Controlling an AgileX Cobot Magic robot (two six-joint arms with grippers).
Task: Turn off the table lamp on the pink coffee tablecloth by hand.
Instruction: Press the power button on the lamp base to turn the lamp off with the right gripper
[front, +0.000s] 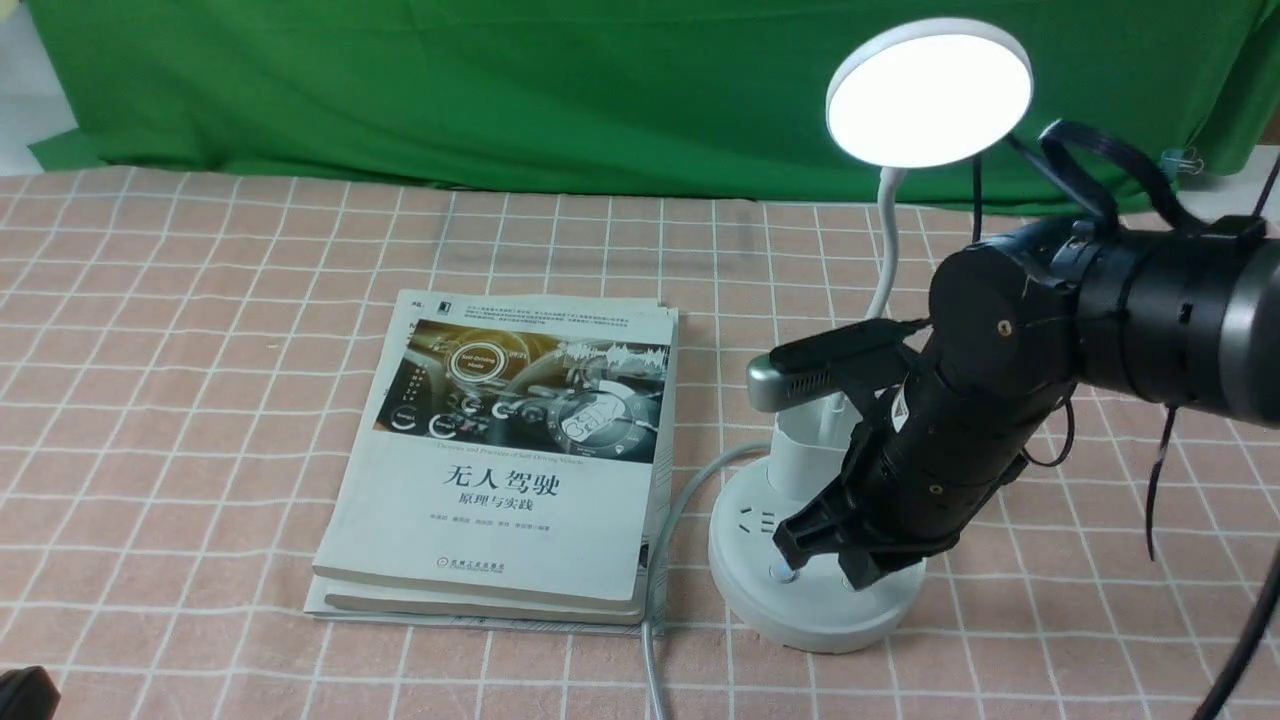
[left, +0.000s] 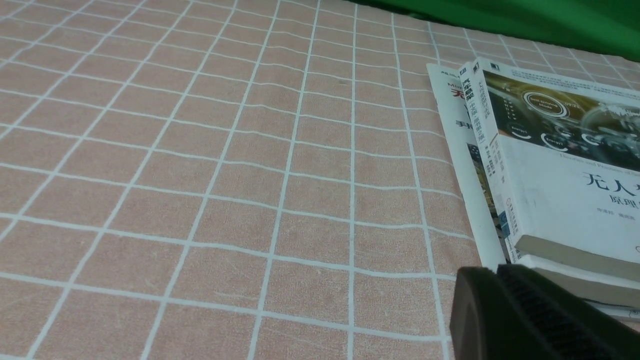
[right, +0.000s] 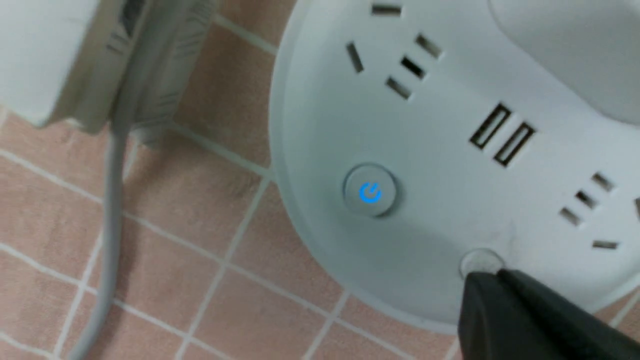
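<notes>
Left hand (left: 495, 272), closed, well apart. My right hand (right: 500, 275), closed, nearer: tips over or at the plain button (right: 477, 261). Table lamp (front: 790, 625), lit, beneath it on pink tablecloth (front: 180, 450).

This looks like a lab or robot test set-up: a black jointed robot arm with loose black cables (front: 1010, 400) reaches in over a salmon-pink cloth with a white grid (front: 200, 450). A plain green fabric backdrop (front: 450, 100) hangs behind, and a white-covered book on self-driving vehicles (front: 500, 500) lies on the cloth.
</notes>
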